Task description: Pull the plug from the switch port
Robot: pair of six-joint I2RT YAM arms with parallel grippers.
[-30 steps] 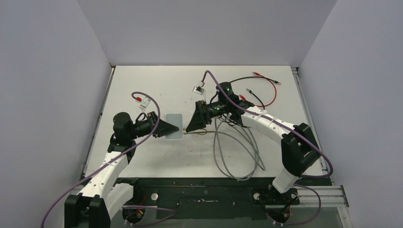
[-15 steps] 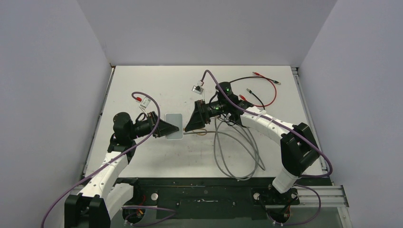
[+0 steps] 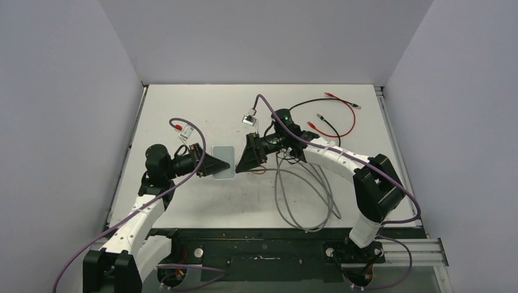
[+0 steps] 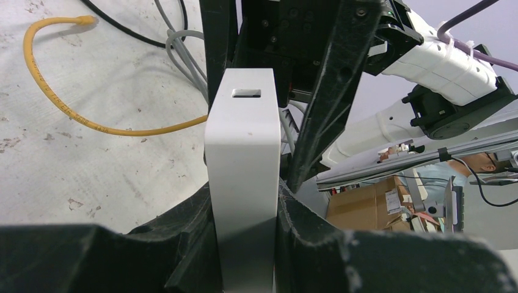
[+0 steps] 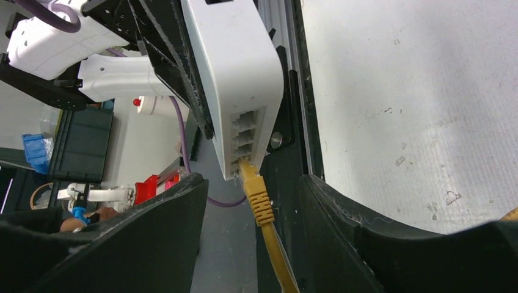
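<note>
1. Two grippers meet mid-table in the overhead view: the left gripper (image 3: 218, 165) is clamped on one switch (image 3: 224, 160), and the right gripper (image 3: 240, 163) is set at its socket edge.
2. One switch is seen from the left wrist, pinched between both fingers (image 4: 186, 244).
3. One yellow plug (image 5: 255, 186) is seated in the end one of four sockets (image 5: 245, 134), seen from the right wrist. The right jaws stand apart around it, gripping nothing. Grasping is judged in hand; closing, then a straight pull, is called for.

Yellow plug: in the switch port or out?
In: the yellow plug is seated in the end socket of the switch.
</note>
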